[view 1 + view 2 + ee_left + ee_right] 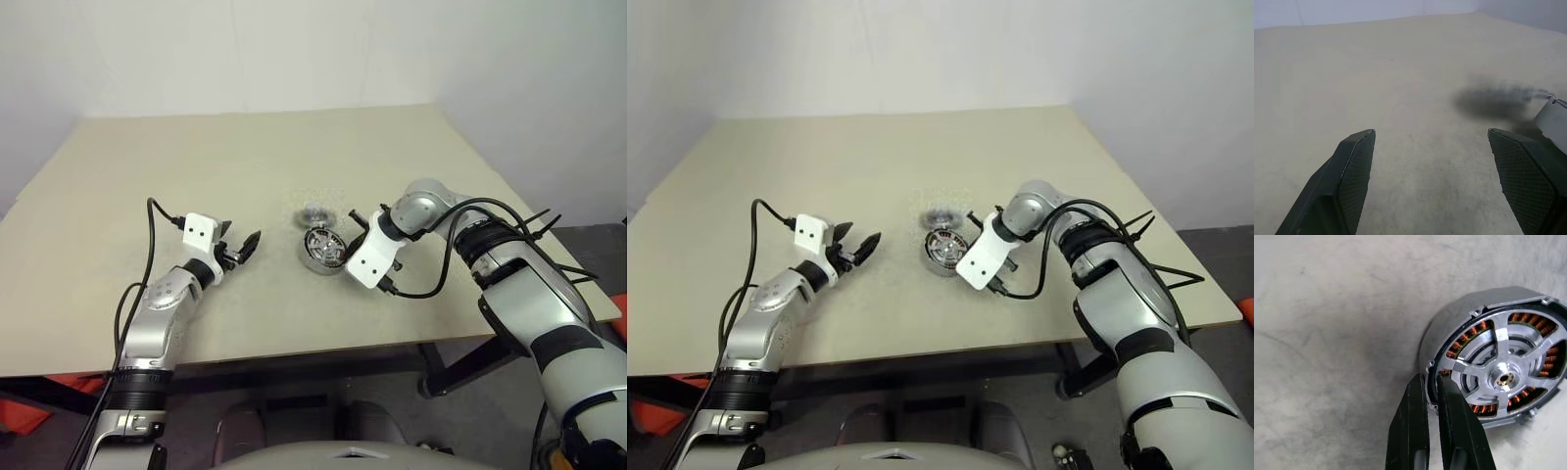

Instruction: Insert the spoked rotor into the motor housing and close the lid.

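Fingers [1422, 431] of our right gripper [1431, 382] pinch the round grey-metal motor housing [1449, 323] rim, shiny silver spoked rotor [1503, 374] seated inside, while our left gripper [238, 247] hangs released above the beige desk [245, 157].

The table [196, 176] has a matt, pale beige top with a faint fine grain. The motor housing [1459, 316] is smooth grey metal with a dull satin sheen, and copper-coloured wire windings show inside it. The spoked rotor [1503, 367] seated in it is bright polished silver metal with a brassy centre. The right gripper [1436, 396] has smooth matt black fingers, plastic by the look; the left gripper [1430, 147] has black pads [1354, 166] with a fine cross-hatched texture
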{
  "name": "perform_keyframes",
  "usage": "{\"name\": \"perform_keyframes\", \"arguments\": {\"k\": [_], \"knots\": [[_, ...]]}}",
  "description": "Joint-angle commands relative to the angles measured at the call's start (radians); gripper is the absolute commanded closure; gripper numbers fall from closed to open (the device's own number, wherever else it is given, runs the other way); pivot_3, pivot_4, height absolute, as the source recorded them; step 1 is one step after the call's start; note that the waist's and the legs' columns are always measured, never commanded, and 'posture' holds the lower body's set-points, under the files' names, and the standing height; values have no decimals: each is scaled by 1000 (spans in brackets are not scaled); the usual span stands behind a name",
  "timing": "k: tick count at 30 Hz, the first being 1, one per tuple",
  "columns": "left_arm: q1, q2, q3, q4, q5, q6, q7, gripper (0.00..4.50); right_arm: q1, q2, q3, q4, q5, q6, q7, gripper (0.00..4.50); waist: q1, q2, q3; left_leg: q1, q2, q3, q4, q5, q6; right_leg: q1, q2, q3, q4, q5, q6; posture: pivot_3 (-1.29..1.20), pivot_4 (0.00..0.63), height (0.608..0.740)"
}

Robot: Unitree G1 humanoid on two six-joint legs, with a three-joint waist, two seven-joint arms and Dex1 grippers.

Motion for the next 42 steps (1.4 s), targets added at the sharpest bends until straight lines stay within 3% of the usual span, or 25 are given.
{"name": "perform_keyframes", "arguments": {"k": [1, 6, 12, 18, 22, 30, 36, 42], "knots": [[-7, 5, 3, -42, 4, -20, 3, 639, 22, 30, -118, -53, 178, 276, 132, 4493, 0, 0, 0, 0, 0, 0, 0, 0, 0, 0, 0, 0, 0, 0, 0, 0, 0, 740], [-3, 2, 1, -41, 6, -22, 3, 639, 70, 6, -179, -225, 287, 574, 295, 4493, 8, 0, 0, -2, 1, 0, 0, 0, 0, -1, 0, -1, -1, 0, -1, 0, 0, 740], [3, -3, -4, -45, 8, -22, 4, 639, 139, -9, -220, -461, 362, 1002, 364, 4493, 22, 0, 0, -3, 1, 0, 0, 0, 2, -3, 0, -2, -3, 0, 0, 0, 0, 740], [12, -5, -8, -54, 9, -20, 5, 639, 144, 61, -247, -612, 411, 1499, 258, 4493, 27, 1, 0, -1, 1, 0, 0, 1, 0, -3, 0, -2, -2, 0, 0, 0, 0, 740], [21, 0, -4, -62, 9, -18, 6, 639, 58, 165, -311, -524, 427, 1768, 72, 4493, 26, 1, 1, 0, 1, -1, -1, 2, -3, -3, 0, -2, -1, 0, 0, 0, 0, 740], [39, 5, 3, -88, 10, -12, 17, 639, -26, 247, -356, -424, 499, 1982, -86, 4493, 37, 1, 1, 0, 1, -1, -4, 4, -6, -3, 0, -2, -4, 0, 0, 0, 0, 740], [49, 9, 12, -98, 8, -10, 26, 639, 11, 267, -319, -491, 547, 2088, -118, 4493, 39, 2, 1, 0, 1, -1, -5, 4, -6, -3, 0, -2, -4, 0, 1, 0, 0, 740], [51, 6, 9, -104, 10, -9, 31, 639, 25, 313, -354, -426, 552, 2083, -239, 4493, 39, 2, 1, 1, 1, -1, -5, 5, -9, -3, 0, -2, -3, 0, 1, 0, 0, 740]]}}
